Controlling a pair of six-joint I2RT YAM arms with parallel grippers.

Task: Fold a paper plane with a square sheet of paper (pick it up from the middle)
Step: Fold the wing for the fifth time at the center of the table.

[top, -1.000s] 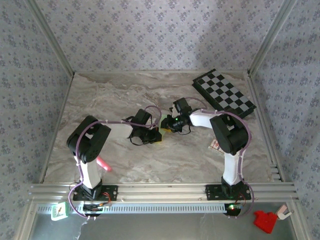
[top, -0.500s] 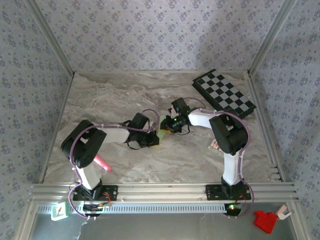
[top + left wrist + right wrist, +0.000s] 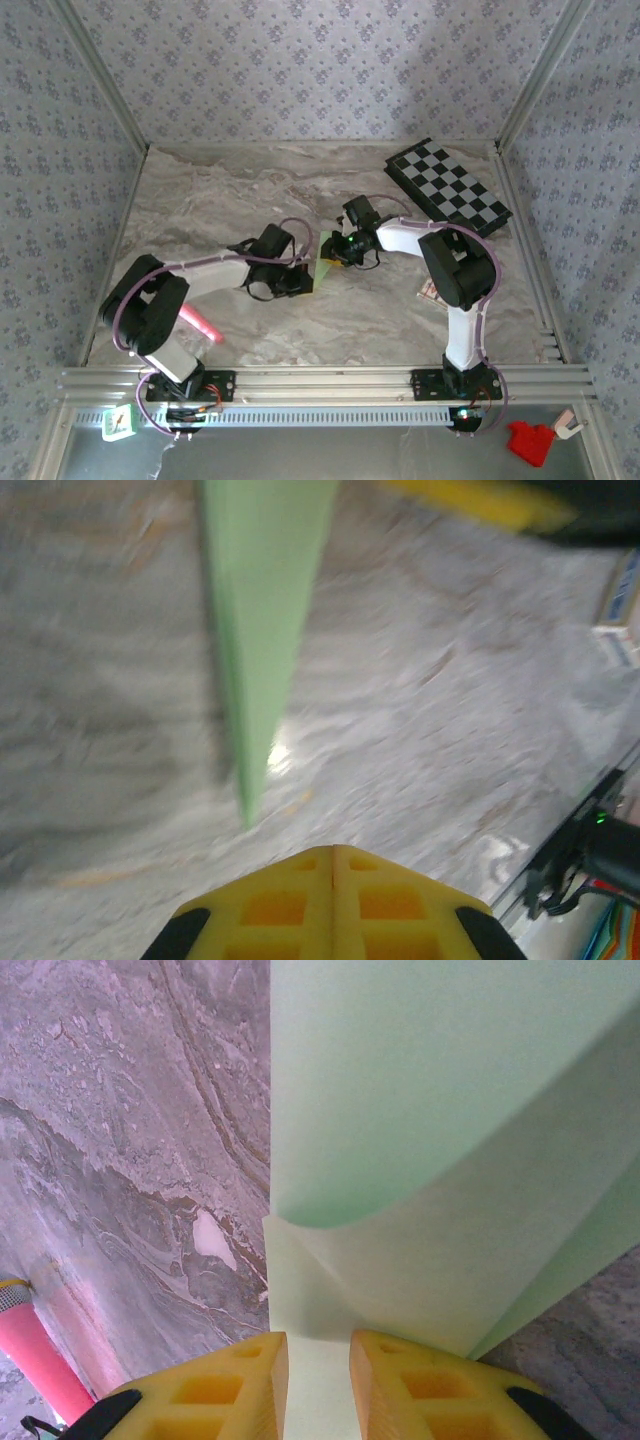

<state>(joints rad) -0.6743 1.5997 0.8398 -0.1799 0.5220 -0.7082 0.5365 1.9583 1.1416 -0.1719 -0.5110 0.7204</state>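
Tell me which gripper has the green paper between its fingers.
The right gripper: the paper plane passes between its yellow fingers. The left gripper is shut, the paper's tip ahead of it.

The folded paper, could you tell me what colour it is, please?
The paper is plain pale green, clearest in the right wrist view.

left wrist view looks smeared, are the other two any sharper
Left wrist view: streaked blur across the paper and the table, with a small glare spot by the paper's tip. Right wrist view: crisp, the marble veins and the paper's curl read clearly. Top external view: sharp and evenly lit, no harsh shadows.
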